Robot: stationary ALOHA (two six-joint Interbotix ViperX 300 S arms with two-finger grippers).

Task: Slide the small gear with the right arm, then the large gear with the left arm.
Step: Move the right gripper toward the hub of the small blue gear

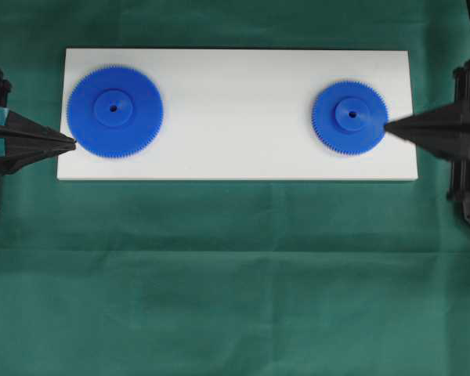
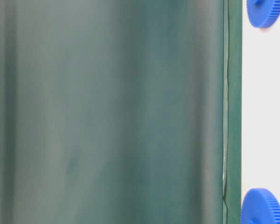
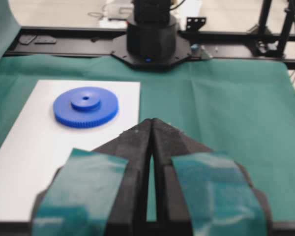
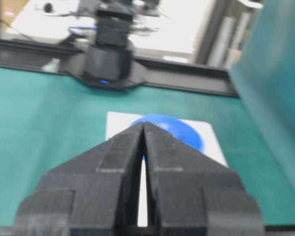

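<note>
Pushing comes first for the right arm's pointed black pincer (image 1: 388, 128), fingers partly open, tip touching the right rim of the small bright blue plastic gear (image 1: 350, 117) on the white board (image 1: 235, 102). I'd keep the tip low and aimed at the hub so it slides leftward without spinning. The left teal-patched pincer (image 1: 73, 144), closed, sits at the large blue gear (image 1: 114, 111), far left.

**Matt surfaces, plastic gears**

The small gear (image 1: 350, 117) and large gear (image 1: 114, 111) look like smooth blue plastic with finely ridged rims. Beneath them, the white board (image 1: 235, 157) is smooth and matt; around it lies creased green cloth (image 1: 235, 274).
</note>
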